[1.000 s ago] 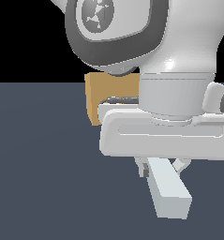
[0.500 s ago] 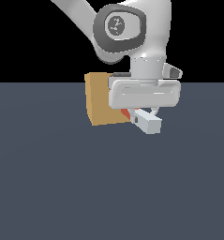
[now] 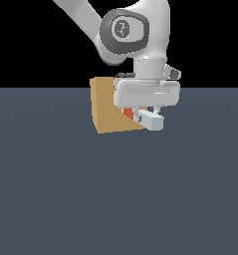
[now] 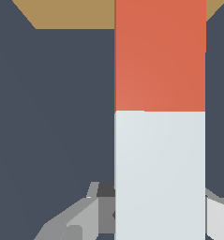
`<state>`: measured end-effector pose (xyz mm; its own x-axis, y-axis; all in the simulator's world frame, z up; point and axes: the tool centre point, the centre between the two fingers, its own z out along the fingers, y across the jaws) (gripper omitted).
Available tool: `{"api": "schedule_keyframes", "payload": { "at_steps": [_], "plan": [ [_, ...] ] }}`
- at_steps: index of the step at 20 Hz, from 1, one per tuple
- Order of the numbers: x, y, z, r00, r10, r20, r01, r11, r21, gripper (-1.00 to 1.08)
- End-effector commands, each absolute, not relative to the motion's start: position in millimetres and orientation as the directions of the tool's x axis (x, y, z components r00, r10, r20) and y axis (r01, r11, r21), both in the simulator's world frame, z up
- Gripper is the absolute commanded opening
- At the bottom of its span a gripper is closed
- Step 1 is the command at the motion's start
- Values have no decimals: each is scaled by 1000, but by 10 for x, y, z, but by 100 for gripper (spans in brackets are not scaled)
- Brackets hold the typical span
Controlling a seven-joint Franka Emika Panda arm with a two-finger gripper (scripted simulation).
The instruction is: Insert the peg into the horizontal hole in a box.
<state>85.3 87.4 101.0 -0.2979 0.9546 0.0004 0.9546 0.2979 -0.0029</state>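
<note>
One arm is in view, and its gripper (image 3: 146, 113) has the jaws clenched on the peg (image 3: 149, 120), holding it by the pale grey-white end section. In the wrist view a grey finger (image 4: 80, 215) shows beside that pale section, pressed to the bar. The peg (image 4: 159, 117) is a slim rectangular bar; nearest the jaws it is pale, then it turns orange-red toward its far end. It is carried clear of the dark tabletop (image 3: 65, 199). Its long axis runs horizontally, away from the jaws and straight toward the box (image 3: 108, 112). The orange-red end reaches the tan box (image 4: 71, 14) at the front face; whether the tip has entered is not visible. The hole itself is hidden behind the peg and gripper in both views. Judged from this, the insertion turns on pushing along the peg's own axis with the tip aligned to the opening.
</note>
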Motion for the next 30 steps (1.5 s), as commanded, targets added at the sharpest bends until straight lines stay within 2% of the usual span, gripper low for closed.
{"api": "schedule_keyframes", "payload": {
  "at_steps": [1, 11, 23, 30],
  "plan": [
    [853, 875, 1011, -298, 955, 0, 955, 298, -3, -100],
    [830, 935, 1024, -299, 954, 0, 954, 299, -1, -100],
    [538, 1833, 1042, -299, 954, 0, 954, 299, 2, -100],
    [487, 2052, 1044, -299, 954, 0, 954, 299, 2, -100]
  ]
}}
